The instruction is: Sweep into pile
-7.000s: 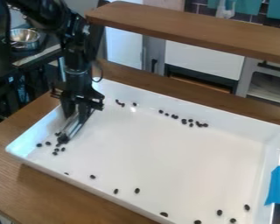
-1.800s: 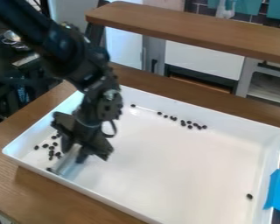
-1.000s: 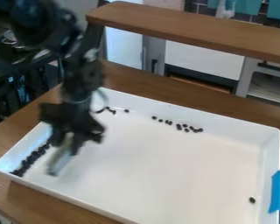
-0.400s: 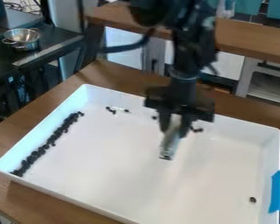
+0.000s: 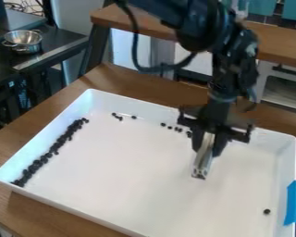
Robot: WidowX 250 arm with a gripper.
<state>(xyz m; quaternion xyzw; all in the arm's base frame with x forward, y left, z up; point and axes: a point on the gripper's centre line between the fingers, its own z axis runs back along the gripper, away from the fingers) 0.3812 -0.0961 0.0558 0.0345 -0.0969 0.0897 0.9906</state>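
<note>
Gripper [image 5: 208,147] hangs over the white tray [image 5: 132,215], right of the tray's middle in the camera view and towards its far wall. Its two dark fingers [image 5: 221,144] stand parted only by the width of a pale, shiny sweeping tool [image 5: 203,159], closed against it from either side. The tool slants down from between them, its lower end over the tray floor; whether that end touches the floor, I cannot tell. Most of the dark beans [image 5: 50,154] lie well apart from the gripper, off to its left, in a long, close row beside the tray's left wall. That row runs from the near left corner of the tray up towards the far left one, thick in places and a little ragged at its inner edge. More beans sit along the tray's far wall: a small cluster nearest the far left corner, a single one just right of it, then a short, loose line that reaches to just beside the gripper. One lone bean [image 5: 267,211] lies near the tray's right wall, nearer the camera than the tool. Outside that wall, touching the tray's rim, is blue tape [image 5: 294,203].
</note>
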